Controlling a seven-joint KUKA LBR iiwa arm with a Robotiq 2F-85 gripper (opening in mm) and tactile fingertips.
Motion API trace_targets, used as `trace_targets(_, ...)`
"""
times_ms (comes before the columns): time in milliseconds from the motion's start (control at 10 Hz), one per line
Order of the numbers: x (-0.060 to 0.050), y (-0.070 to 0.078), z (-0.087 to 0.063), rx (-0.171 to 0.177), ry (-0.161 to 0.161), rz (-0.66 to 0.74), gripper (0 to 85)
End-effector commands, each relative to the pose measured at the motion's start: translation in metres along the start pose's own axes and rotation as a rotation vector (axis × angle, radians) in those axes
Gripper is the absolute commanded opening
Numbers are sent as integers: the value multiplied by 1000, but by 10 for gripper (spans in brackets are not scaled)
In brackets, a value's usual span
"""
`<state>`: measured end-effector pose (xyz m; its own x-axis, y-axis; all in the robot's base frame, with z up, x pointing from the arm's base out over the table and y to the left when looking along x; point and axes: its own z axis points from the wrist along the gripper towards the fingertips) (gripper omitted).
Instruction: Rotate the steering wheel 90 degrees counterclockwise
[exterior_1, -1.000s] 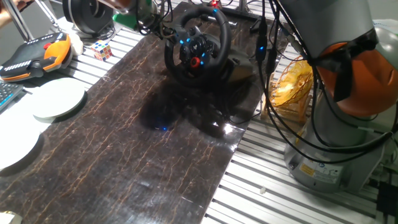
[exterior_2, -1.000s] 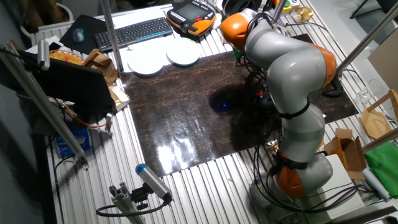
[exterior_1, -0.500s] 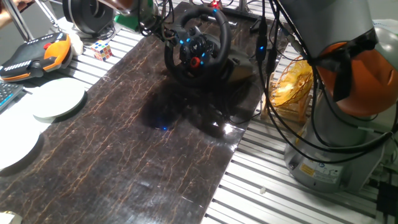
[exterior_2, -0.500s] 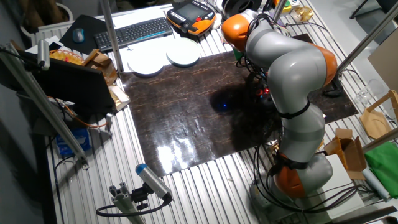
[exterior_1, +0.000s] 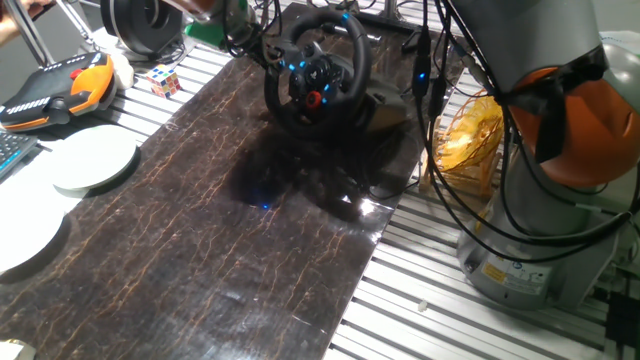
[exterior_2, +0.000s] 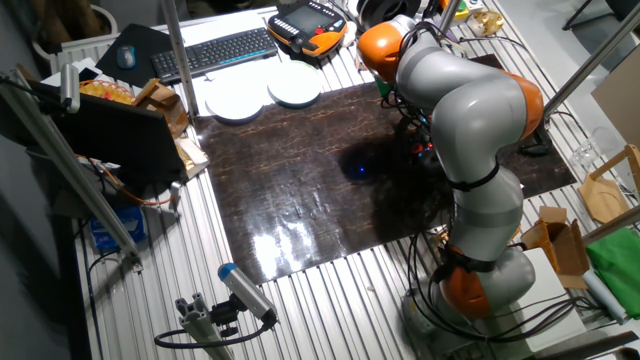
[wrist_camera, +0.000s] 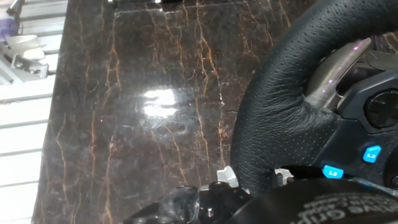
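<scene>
The black round steering wheel (exterior_1: 316, 70) with the thick leather rim, little blue lights and a red knob stands on its black base in the upper middle of one fixed view, at the far end of the dark brown marble-look surface (exterior_1: 200, 250); in the hand view its dotted rim (wrist_camera: 292, 93) fills the right side, very close to the camera, with blue buttons at the lower right; in the other fixed view the big grey and orange robot arm (exterior_2: 460, 100) hides most of it.

The claw itself seems to be clenched on the rim; the hand looks to be right next to the rim, so the step in hand seems to be getting a hold on the rim, or just starting the turn.

To do it well, I think the claw should hold the thick rim firmly, not a spoke; then it should go round in a curve about the hub, to the left over the top, a quarter turn; pulling straight could tip the base or slip off the leather.

For things that hold stuff: two white round plates (exterior_1: 95, 160) sit at the left edge of one fixed view, and they look bare; a yellow wire basket (exterior_1: 470, 140) stands at the right by the arm, and I cannot tell what is inside.
</scene>
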<state>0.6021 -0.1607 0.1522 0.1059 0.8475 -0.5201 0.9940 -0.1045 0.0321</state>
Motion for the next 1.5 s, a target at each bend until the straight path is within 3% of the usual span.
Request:
trace_targets(0,1,-1,1,1,1,-3,7)
trace_targets(500,16,-4,1,-7,-3,-47,7)
trace_targets(1200,38,-12,1,8,29,-122,7)
trace_targets(1400,44,-14,1,6,20,-163,7)
